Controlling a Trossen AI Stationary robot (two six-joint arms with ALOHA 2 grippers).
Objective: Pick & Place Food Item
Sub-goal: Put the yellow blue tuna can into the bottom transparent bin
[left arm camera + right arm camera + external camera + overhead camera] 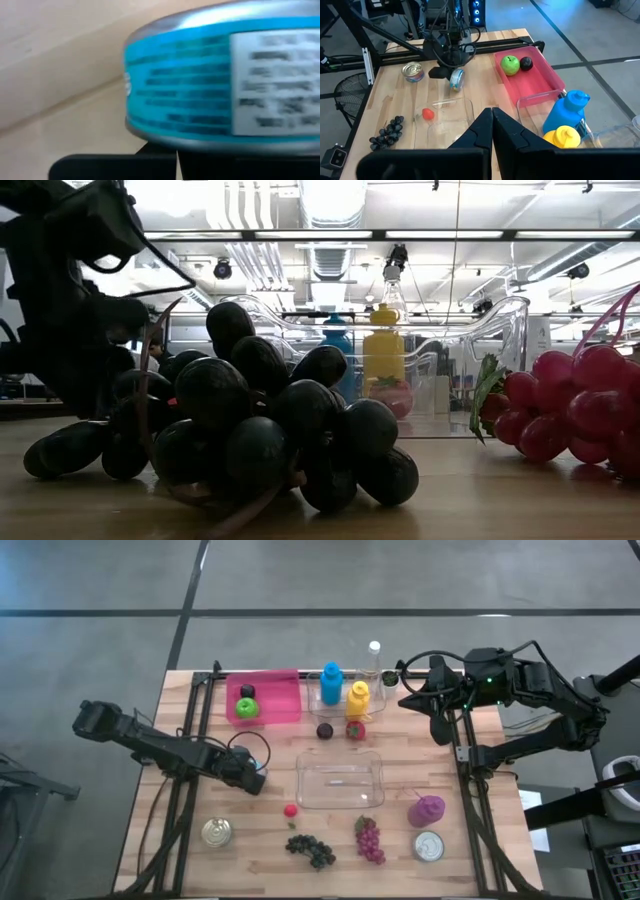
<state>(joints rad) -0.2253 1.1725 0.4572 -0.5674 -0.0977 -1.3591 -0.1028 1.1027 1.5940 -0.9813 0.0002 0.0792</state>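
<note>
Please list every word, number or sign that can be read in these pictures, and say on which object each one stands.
No text can be read as it stands.
Blue-labelled can held in the left tool: white panel with printed lines, too blurred to read.
Upright can, blue bottle, yellow bottle: no legible print.

3 cans [217, 832], 2 grape bunches [311, 849], 3 bottles [331, 683], 3 bins [340, 781].

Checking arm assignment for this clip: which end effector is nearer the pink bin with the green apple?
Left. The left end effector sits just in front of the pink bin, holding a blue can; the right end effector waits farther off, beyond the bottles.
</note>
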